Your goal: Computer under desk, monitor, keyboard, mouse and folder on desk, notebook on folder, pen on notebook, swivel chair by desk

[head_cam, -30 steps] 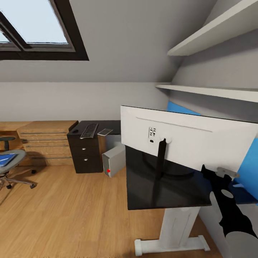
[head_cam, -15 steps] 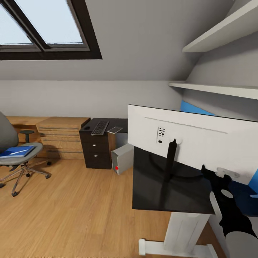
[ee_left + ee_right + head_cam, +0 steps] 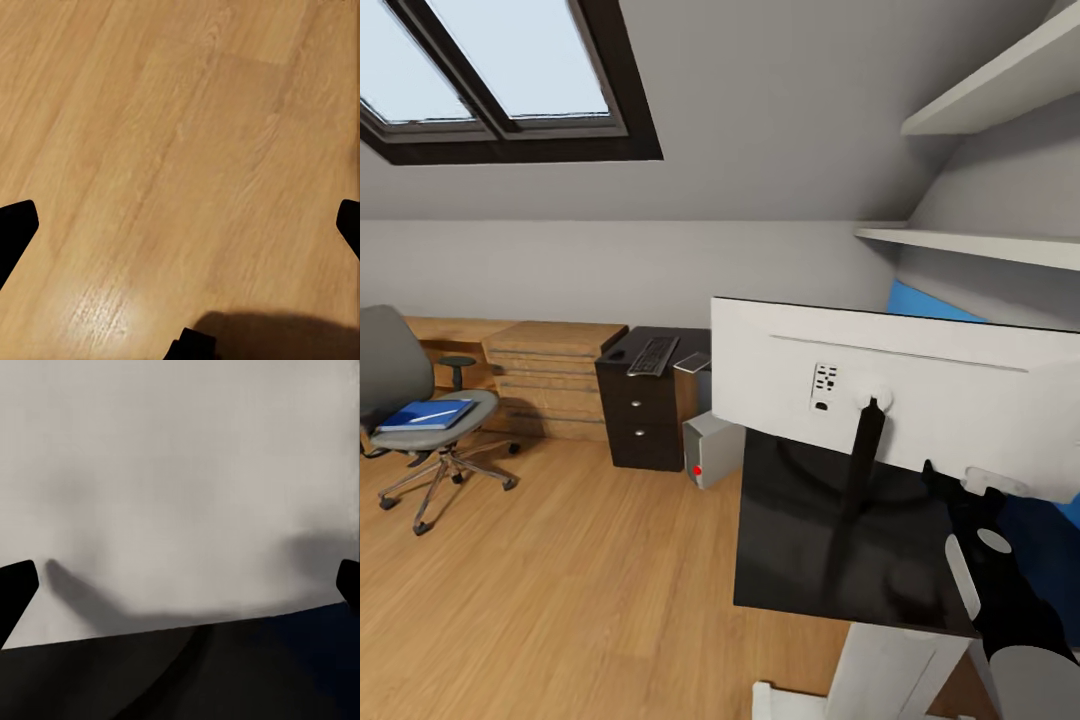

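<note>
The monitor (image 3: pixel 920 400) stands on the near end of the black desk (image 3: pixel 810 560), its white back toward me, on a black stem. My right gripper (image 3: pixel 965 485) is by the monitor's lower corner and is open; its wrist view faces the monitor's back (image 3: pixel 180 472) with the gripper (image 3: pixel 180 585) spread wide. At the desk's far end lie the keyboard (image 3: pixel 653 355), a small dark mouse (image 3: pixel 617 354) and the grey notebook (image 3: pixel 693 362). The computer (image 3: pixel 712 450) stands on the floor beside the drawers. The swivel chair (image 3: pixel 400 400) at left carries the blue folder (image 3: pixel 428 414). My left gripper (image 3: pixel 180 225) hangs open over bare floor.
A light wooden drawer chest (image 3: pixel 555 380) stands against the back wall between chair and desk. White shelves (image 3: pixel 980 245) run along the right wall above the desk. A skylight (image 3: pixel 500 80) sits in the sloped ceiling. Wooden floor (image 3: pixel 560 580) spreads between me and the chair.
The whole view has swung left, so the chair with the folder has come fully into view. The monitor has turned on the desk, and my right arm keeps its place by the monitor.
</note>
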Available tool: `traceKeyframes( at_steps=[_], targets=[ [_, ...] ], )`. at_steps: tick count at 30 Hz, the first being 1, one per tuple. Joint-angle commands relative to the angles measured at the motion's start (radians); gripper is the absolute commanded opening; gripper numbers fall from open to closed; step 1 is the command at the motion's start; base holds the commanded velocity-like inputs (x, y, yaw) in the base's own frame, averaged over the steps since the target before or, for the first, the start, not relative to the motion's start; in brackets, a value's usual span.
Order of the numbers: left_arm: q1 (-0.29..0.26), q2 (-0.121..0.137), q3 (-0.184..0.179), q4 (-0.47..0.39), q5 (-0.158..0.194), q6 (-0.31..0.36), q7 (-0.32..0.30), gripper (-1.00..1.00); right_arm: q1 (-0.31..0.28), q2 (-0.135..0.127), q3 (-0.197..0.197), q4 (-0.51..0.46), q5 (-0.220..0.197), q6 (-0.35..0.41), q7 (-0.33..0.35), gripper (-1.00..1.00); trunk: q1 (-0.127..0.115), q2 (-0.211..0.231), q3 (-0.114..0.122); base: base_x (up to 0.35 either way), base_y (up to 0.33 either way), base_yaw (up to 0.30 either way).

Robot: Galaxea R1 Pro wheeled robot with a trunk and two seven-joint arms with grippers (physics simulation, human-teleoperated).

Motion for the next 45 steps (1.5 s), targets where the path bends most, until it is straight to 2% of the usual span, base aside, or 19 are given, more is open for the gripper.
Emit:
traceKeyframes(
  at_steps=[1,3,4,7,8,9,10,11,12,17,19,20,21,23,24,26,45],
  targets=[
    [0.000,0.001,-0.006,-0.002,0.011,-0.004,0.006,1.00,0.000,0.000,0.001,0.000,-0.005,0.000,-0.003,1.00,0.000,0.000,-0.001,0.029,-0.025,0.003],
    [0.000,0.012,-0.003,-0.010,0.011,-0.004,0.008,1.00,0.000,-0.001,0.001,-0.001,-0.004,0.000,-0.003,1.00,0.000,0.000,-0.001,0.014,-0.012,0.001],
    [0.000,0.056,0.029,-0.073,0.013,0.000,0.007,1.00,0.000,-0.002,0.001,0.000,-0.004,0.000,-0.002,1.00,0.000,0.000,-0.001,0.002,-0.002,0.000],
    [0.000,0.073,0.064,-0.143,0.017,0.010,0.005,1.00,0.000,-0.002,0.001,0.000,-0.004,0.000,-0.002,1.00,0.000,0.000,-0.001,0.002,-0.001,0.000],
    [0.000,0.081,0.118,-0.256,0.027,0.076,0.003,1.00,0.000,-0.002,0.001,0.000,-0.004,0.000,-0.003,1.00,0.000,0.000,-0.001,0.000,0.000,0.000],
    [0.000,0.083,0.136,-0.304,0.030,0.119,0.002,1.00,0.000,-0.002,0.001,0.000,-0.004,0.000,-0.003,1.00,0.000,0.000,-0.001,0.000,0.000,0.000],
    [0.000,0.085,0.163,-0.397,0.035,0.210,0.003,1.00,0.000,-0.003,0.000,0.000,-0.004,0.000,-0.003,1.00,0.000,0.000,-0.001,0.000,0.000,0.000],
    [0.000,0.086,0.173,-0.441,0.037,0.256,0.004,1.00,0.000,-0.003,0.000,0.000,-0.004,0.000,-0.003,1.00,0.000,0.000,-0.001,0.000,0.000,0.000],
    [0.000,0.088,0.187,-0.525,0.041,0.345,0.004,1.00,0.000,-0.004,0.000,0.000,-0.004,0.000,-0.003,1.00,0.000,0.000,-0.001,0.000,0.000,0.000],
    [-0.008,0.088,0.203,-0.701,0.060,0.510,0.007,1.00,0.000,-0.005,0.000,0.000,-0.004,0.000,-0.003,1.00,0.000,0.000,-0.001,0.000,0.000,0.000],
    [-0.026,0.088,0.207,-0.779,0.082,0.567,0.006,1.00,0.000,-0.006,0.000,0.000,-0.003,0.000,-0.003,1.00,0.000,0.000,-0.001,0.000,0.000,0.000],
    [-0.052,0.086,0.210,-0.850,0.127,0.620,0.005,1.00,0.000,-0.006,0.000,0.001,-0.003,-0.001,-0.003,1.00,0.000,0.000,-0.001,0.000,0.000,0.000],
    [-0.060,0.085,0.211,-0.871,0.152,0.636,0.003,1.00,0.000,-0.006,0.000,0.001,-0.003,-0.001,-0.003,1.00,0.000,0.000,-0.001,0.000,0.000,0.000],
    [-0.064,0.084,0.211,-0.884,0.175,0.645,0.002,1.00,0.000,-0.006,0.000,0.001,-0.002,-0.001,-0.003,1.00,0.000,0.000,-0.001,0.000,0.000,0.000],
    [-0.069,0.080,0.205,-0.893,0.204,0.650,-0.001,1.00,0.000,-0.007,0.000,0.002,-0.002,-0.001,-0.003,1.00,0.000,0.000,-0.001,0.000,0.000,0.000],
    [-0.071,0.080,0.203,-0.893,0.211,0.648,-0.002,1.00,0.000,-0.008,0.000,0.002,-0.002,-0.001,-0.004,1.00,0.000,0.000,-0.001,0.011,0.000,0.000],
    [-0.072,0.083,0.202,-0.894,0.212,0.648,-0.002,1.00,0.000,-0.010,-0.008,0.003,-0.002,-0.002,-0.002,1.00,0.000,0.000,-0.001,0.230,0.000,0.000]
  ],
)
